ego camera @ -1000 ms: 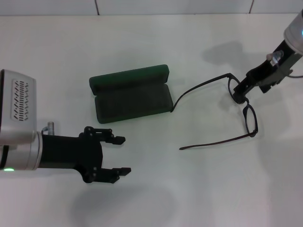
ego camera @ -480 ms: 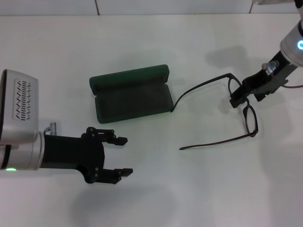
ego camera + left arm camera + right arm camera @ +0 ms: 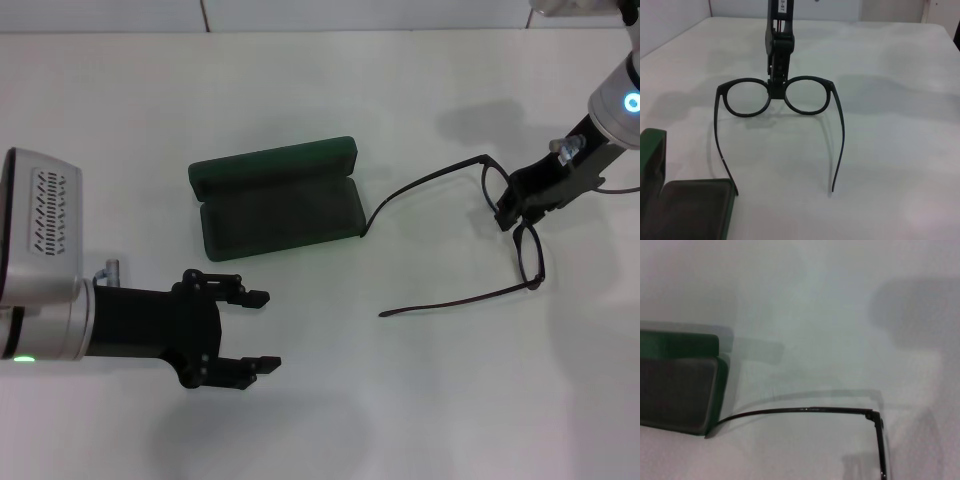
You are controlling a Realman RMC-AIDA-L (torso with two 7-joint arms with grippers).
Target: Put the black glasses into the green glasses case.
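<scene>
A white table point(image 3: 400, 400) is seen filling nearly the whole head view; its surface is plain and matte, with soft grey shadows cast on it, one near the far right and one low near the front. Along the far edge a white tiled wall point(image 3: 370, 12) is shown, with dark grout lines running down to the tabletop. In the left wrist view the same tabletop point(image 3: 900, 150) is seen, bordered at the far side by pale wall panels point(image 3: 740, 7). In the right wrist view tabletop point(image 3: 805, 300) with blurred shadows is visible, along with part of the green glasses case and a dark temple arm of the glasses.
</scene>
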